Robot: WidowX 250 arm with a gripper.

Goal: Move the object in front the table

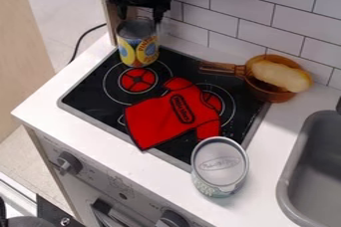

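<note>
The black gripper [140, 16] hangs at the upper left, at the back corner of the stove. Its fingers stand apart at the top rim of a yellow and blue can [138, 51], which is upright on the back left of the stove. A red shirt-shaped cloth [160, 117] lies flat across the middle of the black cooktop [93, 95]. At the front right, a silver-topped can [219, 166] stands upright on the white counter [279, 136], beside the stove edge.
An amber pan [267, 93] holding a pale, bread-like piece [281, 75] sits at the back right, its handle pointing left over the stove. A grey sink [318, 171] is at the right edge. White tiles [233, 2] rise behind the counter. Stove knobs line the front panel.
</note>
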